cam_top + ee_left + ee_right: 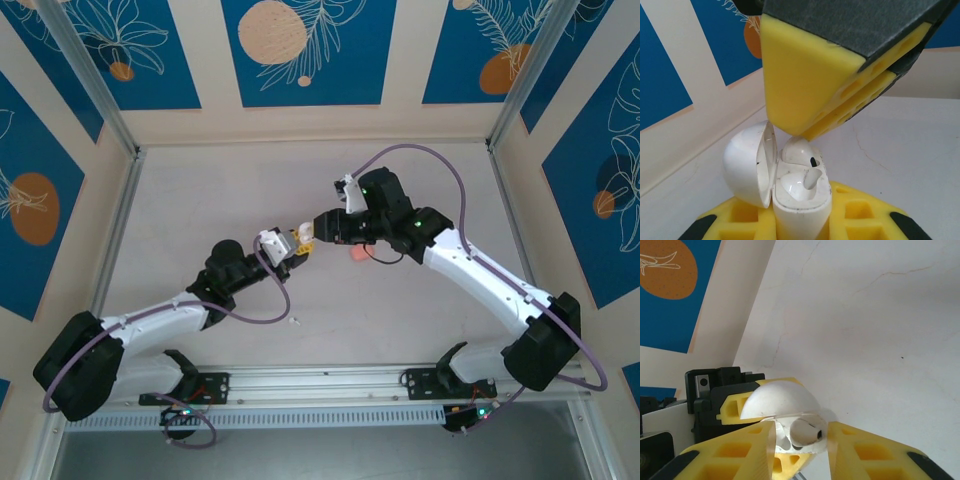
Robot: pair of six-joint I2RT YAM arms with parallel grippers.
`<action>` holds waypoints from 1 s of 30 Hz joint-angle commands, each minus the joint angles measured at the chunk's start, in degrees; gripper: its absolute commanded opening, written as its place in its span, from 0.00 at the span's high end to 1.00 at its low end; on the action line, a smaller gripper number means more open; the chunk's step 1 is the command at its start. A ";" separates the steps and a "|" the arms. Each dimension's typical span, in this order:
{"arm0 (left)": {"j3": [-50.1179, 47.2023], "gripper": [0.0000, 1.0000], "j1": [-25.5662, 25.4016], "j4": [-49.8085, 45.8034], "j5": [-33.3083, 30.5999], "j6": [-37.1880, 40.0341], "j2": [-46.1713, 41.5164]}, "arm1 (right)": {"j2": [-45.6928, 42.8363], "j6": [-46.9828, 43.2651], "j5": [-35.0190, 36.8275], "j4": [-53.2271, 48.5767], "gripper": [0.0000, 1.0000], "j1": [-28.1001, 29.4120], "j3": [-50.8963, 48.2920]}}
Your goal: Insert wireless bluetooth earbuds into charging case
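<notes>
White is the one case, lid open, clenched in the left tool. One white earbud sits at the case's mouth, between the two fingers of the right tool; I cannot tell if they pinch it. One small pink bit and one tiny white bit lie on the counter. Both arms bend inward, tools meeting tip to tip.

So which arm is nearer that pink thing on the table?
Right. The right arm passes just beside the pink thing, its wrist almost over it. The left arm, holding the white case, stops short off to its left.
</notes>
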 commanded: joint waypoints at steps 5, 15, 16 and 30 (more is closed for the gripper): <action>0.51 0.82 -0.67 2.31 -0.90 1.37 -1.44 | -3.85 0.28 0.32 -1.14 0.66 -0.10 -0.98; -0.28 0.82 -0.16 -3.48 -9.47 -3.78 -3.20 | -5.33 -2.06 1.02 -6.99 0.66 0.27 -0.72; -0.28 0.82 0.08 -4.91 -10.15 -4.81 -3.62 | -5.25 -2.43 1.07 -7.86 0.66 0.55 -0.72; -4.84 0.82 6.15 -26.51 -11.20 -27.94 -14.05 | 0.35 -7.68 2.25 -19.53 0.65 6.44 -0.28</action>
